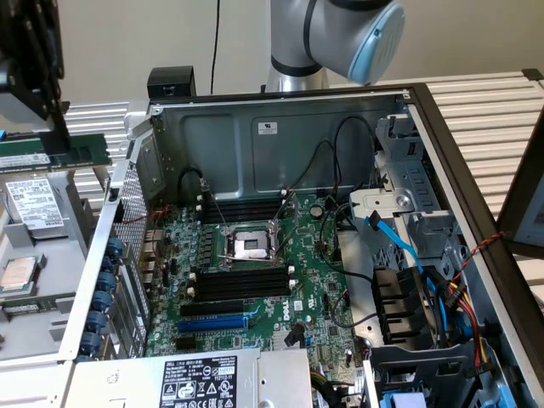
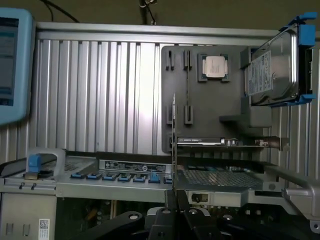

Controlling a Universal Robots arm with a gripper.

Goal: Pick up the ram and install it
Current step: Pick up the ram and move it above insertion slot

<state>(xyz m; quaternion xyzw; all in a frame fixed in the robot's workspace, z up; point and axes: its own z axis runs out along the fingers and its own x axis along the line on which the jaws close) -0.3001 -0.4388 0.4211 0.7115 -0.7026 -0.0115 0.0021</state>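
Fingers (image 2: 183,204) clamped on ram (image 2: 174,145), seemingly edge-on; ram over parts tray (image 2: 210,115), clear outside case wall (image 1: 85,289).

Silver-grey arm (image 1: 296,34) with a bulky rounded joint (pale-blue cap (image 1: 376,42) at its end)

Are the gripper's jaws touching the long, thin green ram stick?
Touching. The wrist view shows the thin green ram stick edge-on, clamped between the jaws of the black gripper.

Two ram (image 1: 85,151) sticks, one hard drive (image 1: 34,211), one processor chip (image 1: 17,274), one open computer case (image 1: 280,127) and one motherboard (image 1: 310,285) inside it.
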